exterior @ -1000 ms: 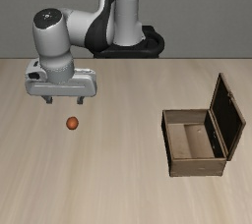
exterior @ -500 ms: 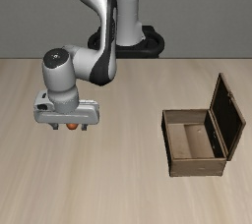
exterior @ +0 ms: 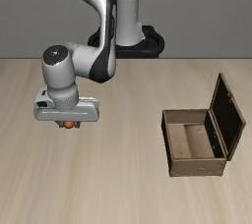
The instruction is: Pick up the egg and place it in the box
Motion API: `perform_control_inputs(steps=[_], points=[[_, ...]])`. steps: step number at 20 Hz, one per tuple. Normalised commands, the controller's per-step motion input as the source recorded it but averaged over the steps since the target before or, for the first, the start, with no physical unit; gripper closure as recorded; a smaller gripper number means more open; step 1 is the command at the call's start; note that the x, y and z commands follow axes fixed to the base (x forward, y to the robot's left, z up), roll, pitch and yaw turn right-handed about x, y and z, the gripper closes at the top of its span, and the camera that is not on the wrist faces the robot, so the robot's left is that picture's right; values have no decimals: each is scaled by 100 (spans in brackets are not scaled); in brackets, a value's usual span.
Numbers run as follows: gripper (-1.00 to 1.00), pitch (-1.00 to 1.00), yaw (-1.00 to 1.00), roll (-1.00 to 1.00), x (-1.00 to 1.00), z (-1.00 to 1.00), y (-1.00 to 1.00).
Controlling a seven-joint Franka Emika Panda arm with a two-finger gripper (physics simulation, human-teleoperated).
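The claw (exterior: 67, 124) has closed on the egg (exterior: 67, 126), left of centre on the surface (exterior: 128, 189). Lifting toward the open box (exterior: 197, 167), at right, is probably coming next.

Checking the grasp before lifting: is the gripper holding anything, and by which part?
Yes, the egg, between its fingertips. The gripper sits low over the egg on the table.
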Motion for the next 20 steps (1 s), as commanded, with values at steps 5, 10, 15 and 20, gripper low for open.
perform_control_inputs(steps=[5, 10, 15, 20], points=[[100, 0, 0, 0, 0, 100, 0], [100, 0, 0, 0, 0, 100, 0], [100, 0, 0, 0, 0, 100, 0], [100, 0, 0, 0, 0, 100, 0]])
